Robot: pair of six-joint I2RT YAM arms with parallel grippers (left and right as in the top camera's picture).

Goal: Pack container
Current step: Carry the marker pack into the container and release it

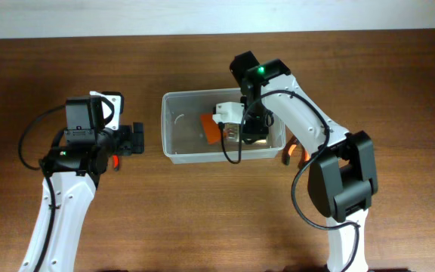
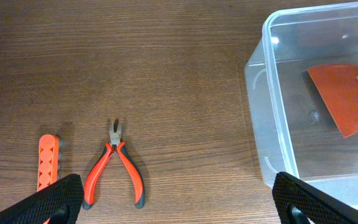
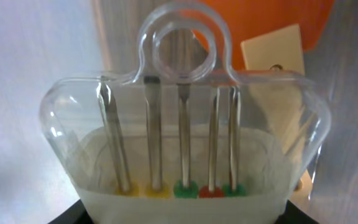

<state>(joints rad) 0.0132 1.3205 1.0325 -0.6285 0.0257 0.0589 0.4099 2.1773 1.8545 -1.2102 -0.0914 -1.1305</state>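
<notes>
Overhead: clear, translucent rectangular plastic container with rounded corners (image 1: 172, 128) sits mid-counter, nearer the far edge than the near one. Right end effector (image 1: 243, 130) is down inside its right half. Flat orange scraper with a pale handle (image 1: 211, 127) already lies on the container floor. Left end effector (image 1: 132, 140) hangs off the container's left end, not touching it. An orange-handled item (image 1: 289, 151) lies just outside the container's right end, half under the right arm; can't ID it.

Left wrist: left end effector is wide open and empty, one finger at each bottom corner of the frame. On the counter below are red-and-black-handled cutting pliers (image 2: 114, 174). An orange plastic bit holder with round sockets (image 2: 47, 163) lies near them on their left, not touching. The container wall is at the frame's right.

Right wrist: clear plastic case with a hang loop, holding five small screwdrivers (image 3: 179, 149), fills the frame. It reads as gripped at its base by the right end effector, though the fingers barely show. The scraper is behind it.

Step, my read: setting the screwdriver case into the container. Next it needs lowering beside the scraper, not onto its handle. Then release and lift straight up past the rim. The pliers and bit holder are left for the left arm.

Surface: dark brown wood-grain counter (image 1: 399, 68), flat, matte. Room: only a pale strip shows beyond the far edge, nothing more to tell.
</notes>
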